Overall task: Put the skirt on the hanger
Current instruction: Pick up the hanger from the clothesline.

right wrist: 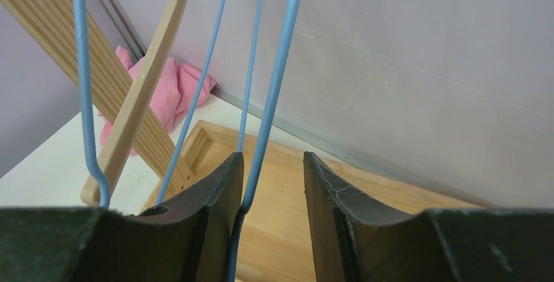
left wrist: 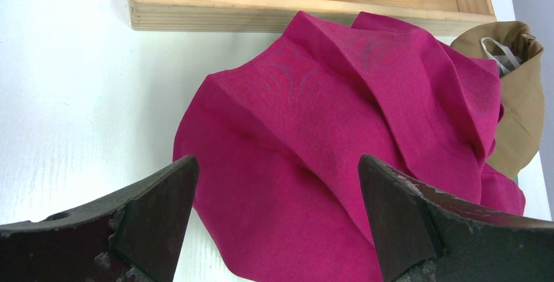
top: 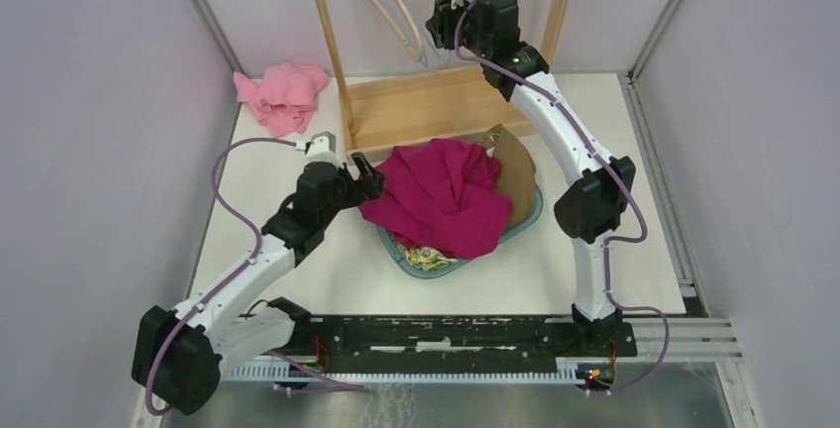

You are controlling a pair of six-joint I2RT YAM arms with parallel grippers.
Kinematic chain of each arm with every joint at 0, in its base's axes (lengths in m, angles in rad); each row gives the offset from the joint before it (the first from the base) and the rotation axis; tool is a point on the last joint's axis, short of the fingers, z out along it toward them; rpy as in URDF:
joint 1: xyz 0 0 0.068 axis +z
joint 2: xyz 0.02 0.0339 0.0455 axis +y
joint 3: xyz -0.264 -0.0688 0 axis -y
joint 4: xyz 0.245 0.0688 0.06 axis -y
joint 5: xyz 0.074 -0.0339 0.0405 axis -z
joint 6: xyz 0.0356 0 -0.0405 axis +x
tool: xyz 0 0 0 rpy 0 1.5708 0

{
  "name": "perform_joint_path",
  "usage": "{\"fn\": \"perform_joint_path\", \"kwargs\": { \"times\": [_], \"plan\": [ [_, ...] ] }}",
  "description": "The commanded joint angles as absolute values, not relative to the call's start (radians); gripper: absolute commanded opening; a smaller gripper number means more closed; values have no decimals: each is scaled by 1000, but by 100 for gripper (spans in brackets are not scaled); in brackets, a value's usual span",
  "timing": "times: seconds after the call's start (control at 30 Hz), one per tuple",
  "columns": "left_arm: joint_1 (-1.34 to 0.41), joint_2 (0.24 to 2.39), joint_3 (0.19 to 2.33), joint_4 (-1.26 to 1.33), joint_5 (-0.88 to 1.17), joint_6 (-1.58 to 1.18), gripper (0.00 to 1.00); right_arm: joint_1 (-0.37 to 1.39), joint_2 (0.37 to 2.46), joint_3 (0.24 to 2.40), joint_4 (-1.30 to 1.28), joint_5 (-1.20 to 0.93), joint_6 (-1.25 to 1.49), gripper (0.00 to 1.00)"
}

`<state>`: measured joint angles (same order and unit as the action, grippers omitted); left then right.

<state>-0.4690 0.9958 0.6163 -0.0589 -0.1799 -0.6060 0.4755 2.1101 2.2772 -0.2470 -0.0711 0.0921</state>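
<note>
The magenta skirt (top: 441, 195) lies crumpled over a teal basket (top: 527, 222) mid-table; it fills the left wrist view (left wrist: 340, 138). My left gripper (top: 365, 175) is open at the skirt's left edge, and its jaws (left wrist: 276, 161) stand wide apart with the cloth just ahead of them. My right gripper (top: 446, 14) is raised at the back by the hangers. In the right wrist view it is open (right wrist: 272, 158), and a blue wire hanger (right wrist: 281, 66) runs down between its fingers against the left finger (right wrist: 219, 197), clear of the right one.
A wooden rack base (top: 426, 101) and post (top: 327, 32) stand at the back, with a wooden hanger (top: 386, 12) hanging beside the blue ones. A brown garment (top: 513, 165) lies in the basket to the right of the skirt. A pink cloth (top: 282, 91) lies at the back left.
</note>
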Motion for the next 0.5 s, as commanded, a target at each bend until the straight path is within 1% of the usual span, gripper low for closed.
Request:
{"fn": "perform_joint_path", "kwargs": {
  "times": [0.0,0.27,0.47],
  "plan": [
    [-474,997,662,-43,-176,-603,99,470,2002,2245,-167,-22,99,1],
    [-474,994,666,-38,-172,-600,99,471,1800,2057,-81,51,52,1],
    [-473,998,701,-29,-111,-603,99,471,1703,2052,-207,108,6,1]
  ]
}}
